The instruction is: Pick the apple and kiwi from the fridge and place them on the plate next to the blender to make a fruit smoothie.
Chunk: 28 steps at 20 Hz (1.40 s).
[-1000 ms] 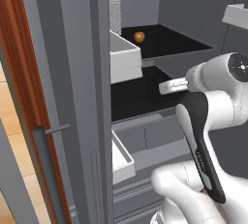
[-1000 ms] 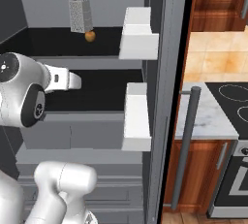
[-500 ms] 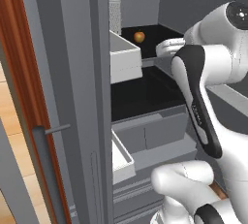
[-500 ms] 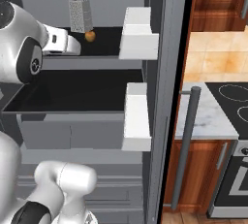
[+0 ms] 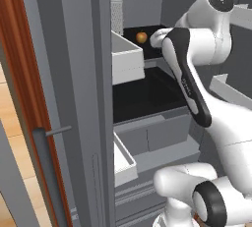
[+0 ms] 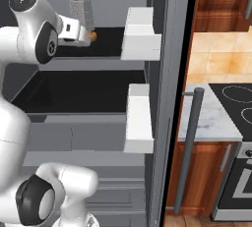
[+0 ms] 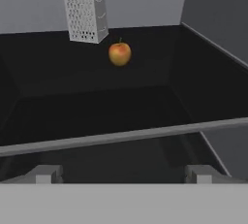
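The apple [image 7: 119,53], small, round and orange-yellow, sits toward the back of the fridge's upper black shelf [image 7: 97,102]. In the hand view my gripper [image 7: 123,174] faces it from the shelf's front edge, open, fingertips [image 7: 46,173] wide apart with nothing between them. From the left base view the apple [image 5: 141,37] lies just left of my gripper [image 5: 154,38]. In the right base view the apple [image 6: 92,35] peeks out beside the hand. The fridge [image 6: 162,73] stands open. The kiwi, plate and blender are out of view.
A metal grater [image 7: 85,7] stands on the same shelf, just left of and behind the apple. White door bins [image 6: 140,39] hang on the fridge door, with its long bar handle [image 6: 189,142]. A stove [image 6: 236,103] and marble counter lie to the right.
The arm has risen from the middle shelf to the upper shelf, bringing the hand level with the apple. The jaws stayed open.
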{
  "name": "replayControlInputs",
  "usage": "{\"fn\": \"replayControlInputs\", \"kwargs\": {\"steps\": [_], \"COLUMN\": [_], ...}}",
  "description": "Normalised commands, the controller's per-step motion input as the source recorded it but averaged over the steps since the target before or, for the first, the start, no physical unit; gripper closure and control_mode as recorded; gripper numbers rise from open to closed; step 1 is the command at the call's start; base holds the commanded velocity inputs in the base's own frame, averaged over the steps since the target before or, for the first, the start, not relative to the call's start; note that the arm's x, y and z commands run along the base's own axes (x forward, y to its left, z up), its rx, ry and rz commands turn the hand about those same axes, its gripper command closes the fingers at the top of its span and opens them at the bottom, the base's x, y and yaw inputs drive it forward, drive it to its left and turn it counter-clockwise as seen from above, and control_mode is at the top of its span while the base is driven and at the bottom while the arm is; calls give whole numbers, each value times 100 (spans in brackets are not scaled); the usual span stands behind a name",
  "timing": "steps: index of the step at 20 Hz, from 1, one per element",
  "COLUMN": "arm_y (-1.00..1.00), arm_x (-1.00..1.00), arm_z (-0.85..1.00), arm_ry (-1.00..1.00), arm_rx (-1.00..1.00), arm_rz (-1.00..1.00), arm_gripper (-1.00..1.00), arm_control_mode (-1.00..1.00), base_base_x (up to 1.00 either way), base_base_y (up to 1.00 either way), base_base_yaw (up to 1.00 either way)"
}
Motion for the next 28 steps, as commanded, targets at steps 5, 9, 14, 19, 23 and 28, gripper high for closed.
{"fn": "replayControlInputs", "kwargs": {"steps": [5, 9, 14, 19, 23, 28], "arm_y": [2, 8, 10, 3, 6, 6], "arm_x": [100, 99, 97, 75, 63, 66], "arm_z": [-1, -17, -18, -11, -16, -19], "arm_ry": [1, 5, 4, 7, 8, 4], "arm_rx": [0, 0, 0, 0, 0, 0], "arm_rz": [0, 0, 0, 0, 0, 0], "arm_gripper": [-100, -100, -100, -100, -100, -100], "arm_control_mode": [-100, -100, -100, -100, -100, -100], "base_base_x": [0, 0, 0, 0, 0, 0], "base_base_y": [0, 0, 0, 0, 0, 0], "base_base_yaw": [0, 0, 0, 0, 0, 0]}}
